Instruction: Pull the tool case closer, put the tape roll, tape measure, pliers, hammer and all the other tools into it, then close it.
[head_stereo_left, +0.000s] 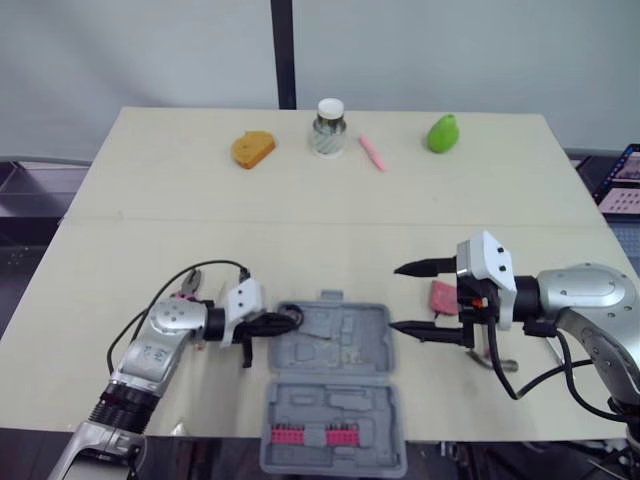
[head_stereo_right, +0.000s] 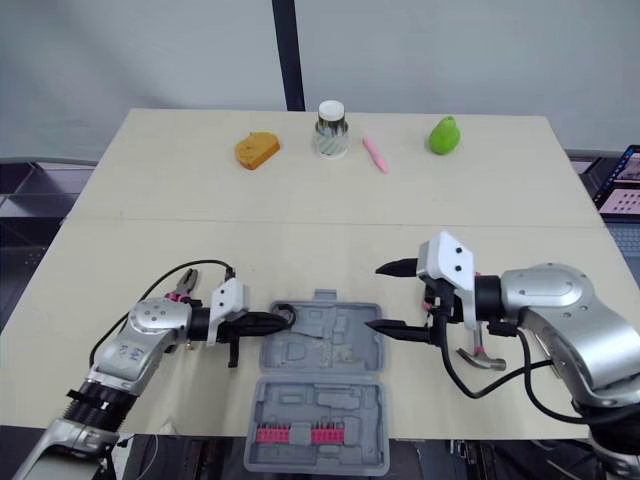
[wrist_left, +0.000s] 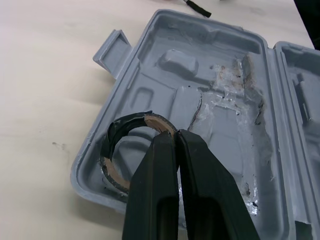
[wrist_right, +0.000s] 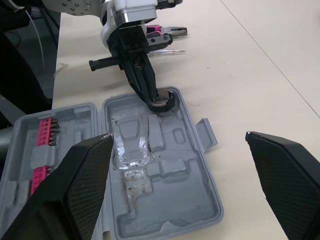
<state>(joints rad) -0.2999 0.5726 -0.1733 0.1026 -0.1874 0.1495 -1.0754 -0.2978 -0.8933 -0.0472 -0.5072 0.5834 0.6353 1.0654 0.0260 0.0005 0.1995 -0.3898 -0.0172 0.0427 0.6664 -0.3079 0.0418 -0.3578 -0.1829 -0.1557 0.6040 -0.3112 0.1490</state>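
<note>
At the table's (head_stereo_left: 300, 190) near edge the tool case (head_stereo_left: 335, 345) lies open, seemingly pulled in already. The left tool (head_stereo_right: 280, 322) pinches the tape roll (wrist_left: 107, 150) over the case's left end, and the right tool (head_stereo_left: 398, 298) hangs spread beside it. Pliers (head_stereo_right: 185, 285) and hammer (head_stereo_right: 482, 358) wait outside.

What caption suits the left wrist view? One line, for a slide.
Left gripper, jaws shut on the tape roll, at a corner of the open tool case.
</note>
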